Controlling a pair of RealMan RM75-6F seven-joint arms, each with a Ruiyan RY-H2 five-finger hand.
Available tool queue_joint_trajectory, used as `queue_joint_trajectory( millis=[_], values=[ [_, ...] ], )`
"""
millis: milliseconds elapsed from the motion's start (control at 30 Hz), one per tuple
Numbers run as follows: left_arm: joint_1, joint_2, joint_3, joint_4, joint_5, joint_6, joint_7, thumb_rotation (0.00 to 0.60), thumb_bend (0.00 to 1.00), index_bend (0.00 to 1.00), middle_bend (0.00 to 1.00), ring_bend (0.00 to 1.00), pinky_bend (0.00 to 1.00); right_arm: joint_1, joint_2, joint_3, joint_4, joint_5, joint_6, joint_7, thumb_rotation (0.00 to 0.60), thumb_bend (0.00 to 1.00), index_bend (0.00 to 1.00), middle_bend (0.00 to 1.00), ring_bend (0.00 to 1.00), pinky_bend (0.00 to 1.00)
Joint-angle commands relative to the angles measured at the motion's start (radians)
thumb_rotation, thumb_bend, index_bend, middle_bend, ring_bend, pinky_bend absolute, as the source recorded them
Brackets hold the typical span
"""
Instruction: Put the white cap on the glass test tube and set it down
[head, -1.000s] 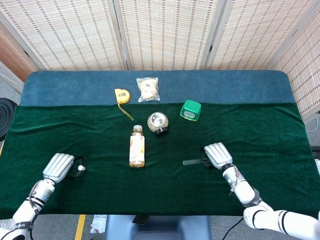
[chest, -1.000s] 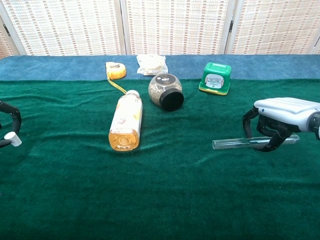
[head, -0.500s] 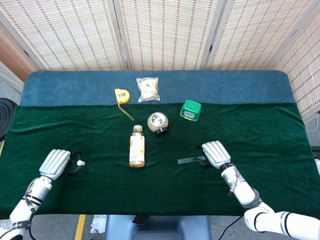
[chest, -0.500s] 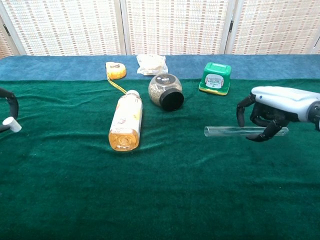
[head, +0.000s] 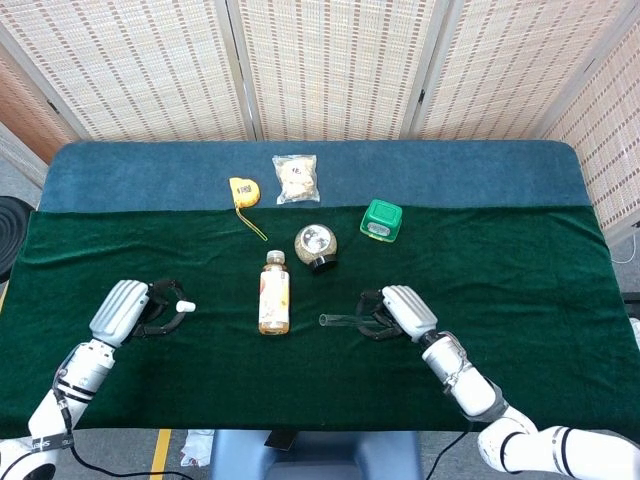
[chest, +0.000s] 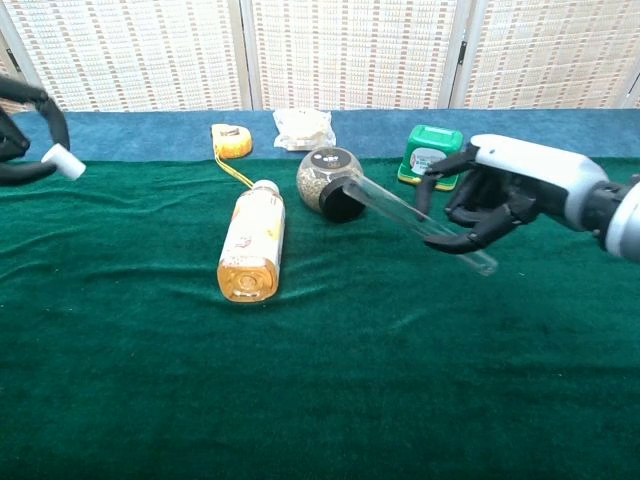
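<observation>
Above the cloth, both hands have risen: right hand (chest: 500, 190) holds test tube (chest: 415, 217), left hand (head: 135, 308) pinches cap (head: 185, 306).

A juice bottle (head: 274, 297) is laid flat on the bench (head: 540, 270), between the two sets of fingers. Beyond it, a round jar (head: 316, 245) with a black mouth is tipped on its side. A green box (head: 381, 220) is set beyond the right fingers. Farther back, a yellow tape measure (head: 242, 192) and a clear packet (head: 296, 178) are placed near each other
</observation>
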Motion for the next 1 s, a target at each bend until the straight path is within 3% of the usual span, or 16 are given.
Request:
queue_joint_trajectory(
  millis=[33, 267, 1000],
  values=[
    [-0.006, -0.013, -0.02, -0.023, 0.014, 0.029, -0.016, 0.6, 0.56, 0.62, 1.0, 0.89, 0.84, 0.017, -0.03, 0.017, -0.007, -0.01, -0.006, 0.039, 0.6, 0.71, 0.8, 0.97, 1.0, 1.0],
    [-0.021, -0.024, -0.033, -0.078, 0.036, 0.046, -0.048, 0.6, 0.56, 0.62, 1.0, 0.89, 0.84, 0.045, -0.088, 0.045, -0.001, 0.0, -0.004, 0.086, 0.6, 0.72, 0.8, 0.97, 1.0, 1.0],
    [-0.062, -0.089, -0.025, -0.135, 0.089, 0.058, 0.075, 0.6, 0.56, 0.62, 1.0, 0.89, 0.84, 0.093, -0.186, 0.071, 0.008, 0.053, 0.004, 0.039, 0.6, 0.73, 0.8, 0.97, 1.0, 1.0]
  ],
)
